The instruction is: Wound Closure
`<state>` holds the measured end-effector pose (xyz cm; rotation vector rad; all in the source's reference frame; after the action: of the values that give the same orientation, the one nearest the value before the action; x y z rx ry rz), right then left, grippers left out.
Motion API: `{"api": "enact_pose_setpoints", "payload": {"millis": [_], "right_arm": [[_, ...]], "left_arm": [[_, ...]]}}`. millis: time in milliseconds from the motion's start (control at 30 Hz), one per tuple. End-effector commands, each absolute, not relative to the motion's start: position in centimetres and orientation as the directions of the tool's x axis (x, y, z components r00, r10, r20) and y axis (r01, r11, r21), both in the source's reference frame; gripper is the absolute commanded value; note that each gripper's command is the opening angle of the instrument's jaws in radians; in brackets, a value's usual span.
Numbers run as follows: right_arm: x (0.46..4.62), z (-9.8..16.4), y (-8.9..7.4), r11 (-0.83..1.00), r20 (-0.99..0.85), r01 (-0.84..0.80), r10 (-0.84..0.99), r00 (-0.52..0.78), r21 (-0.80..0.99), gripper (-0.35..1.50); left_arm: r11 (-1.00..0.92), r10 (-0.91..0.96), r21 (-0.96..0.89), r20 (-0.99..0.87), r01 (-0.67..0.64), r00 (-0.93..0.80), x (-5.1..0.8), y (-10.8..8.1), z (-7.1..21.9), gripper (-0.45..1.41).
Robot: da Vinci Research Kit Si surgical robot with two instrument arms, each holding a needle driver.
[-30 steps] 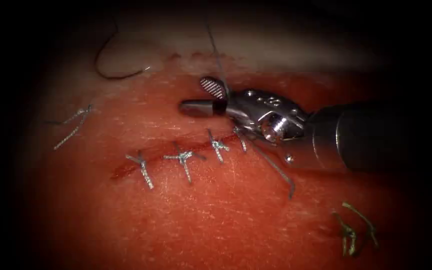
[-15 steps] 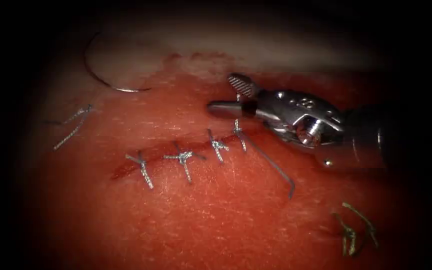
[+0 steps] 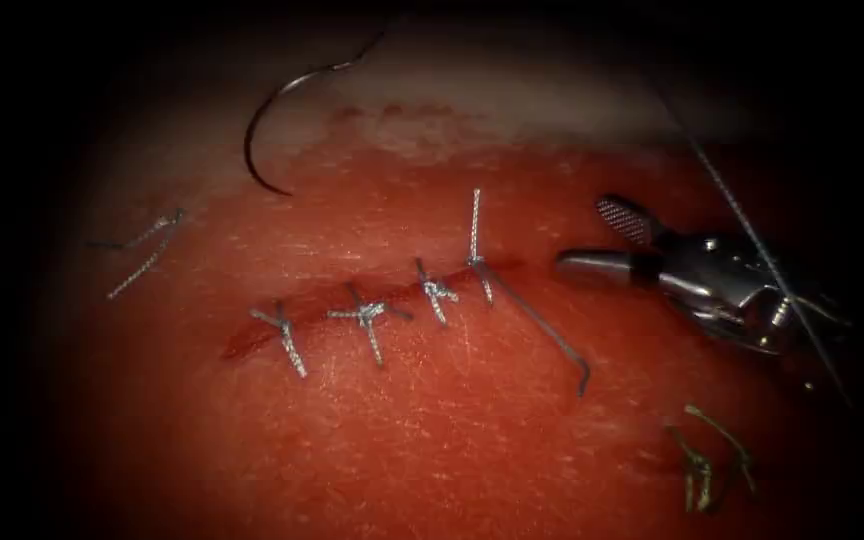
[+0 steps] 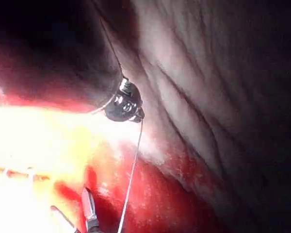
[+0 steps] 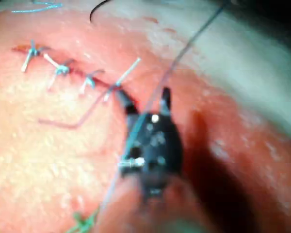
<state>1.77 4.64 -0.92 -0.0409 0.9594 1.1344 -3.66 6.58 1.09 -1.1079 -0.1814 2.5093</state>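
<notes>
Endoscope view: right pincer (image 3: 607, 235) at three o'clock, right of the cut (image 3: 352, 300), jaws parted and empty. Needle (image 3: 272, 125) hangs at eleven o'clock, clear of the tissue (image 3: 432, 440); thread (image 3: 752, 240) crosses the tool.

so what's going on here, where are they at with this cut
The cut in the tissue carries four knotted stitches. The right tool, jaws open and holding nothing, has drawn back to the right of the cut over the last second. The needle is out of the tissue, up at its far edge, and has shifted since. A thread runs past the right tool. Cut ends lie left.
</notes>
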Motion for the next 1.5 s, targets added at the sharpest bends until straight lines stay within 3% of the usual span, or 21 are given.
{"api": "enact_pose_setpoints", "payload": {"millis": [33, 100, 133, 367, 600, 800, 1000, 1200, 1300, 1500], "right_arm": [[1.84, -0.9, 4.6, 0.469, -0.661, -0.773, 0.745, 0.086, 0.428, 1.48], [1.82, -0.9, 4.6, 0.47, -0.661, -0.772, 0.745, 0.086, 0.428, 1.48], [1.78, -0.9, 4.6, 0.472, -0.661, -0.77, 0.745, 0.087, 0.43, 1.46], [1.18, -0.8, 4.7, 0.534, -0.653, -0.798, 0.715, 0.248, 0.281, 1.43], [0.94, -1.1, 4.9, 0.503, -0.66, -0.839, 0.705, 0.26, 0.207, 1.45], [1.14, -1.4, 4.9, 0.505, -0.667, -0.833, 0.704, 0.244, 0.228, 1.46], [1.45, -1.6, 4.6, 0.553, -0.673, -0.777, 0.701, 0.238, 0.301, 1.46], [1.47, -1.6, 4.5, 0.553, -0.675, -0.778, 0.699, 0.237, 0.299, 1.46], [1.46, -1.6, 4.4, 0.554, -0.677, -0.778, 0.697, 0.237, 0.298, 1.46], [1.44, -1.5, 4.4, 0.556, -0.682, -0.777, 0.692, 0.236, 0.295, 1.46]], "left_arm": [[-0.922, 0.386, -0.262, -0.689, -0.285, -0.613, -3.72, 6.6, 1.2, 0.22], [-0.919, 0.393, -0.285, -0.694, -0.271, -0.603, -3.71, 6.6, 1.4, 0.38], [-0.889, 0.459, -0.354, -0.676, -0.292, -0.577, -3.68, 6.6, 1.5, 0.56], [-0.82, 0.569, -0.488, -0.641, -0.298, -0.516, -3.35, 6.8, 1.3, 0.78], [-0.826, 0.558, -0.493, -0.649, -0.274, -0.517, -2.98, 6.6, 0.8, 0.78], [-0.845, 0.525, -0.477, -0.654, -0.243, -0.545, -2.95, 6.2, 0.6, 0.77], [-0.96, 0.253, -0.274, -0.752, -0.06, -0.609, -3.14, 5.2, 0.4, 0.66], [-0.979, 0.133, -0.2, -0.772, 0.04, -0.622, -3.23, 4.8, 0.2, 0.64], [-0.986, 0.061, -0.145, -0.784, 0.087, -0.618, -3.35, 4.7, 0.1, 0.74], [-0.987, 0.011, -0.105, -0.797, 0.12, -0.603, -3.56, 4.5, -0.1, 0.76]]}}
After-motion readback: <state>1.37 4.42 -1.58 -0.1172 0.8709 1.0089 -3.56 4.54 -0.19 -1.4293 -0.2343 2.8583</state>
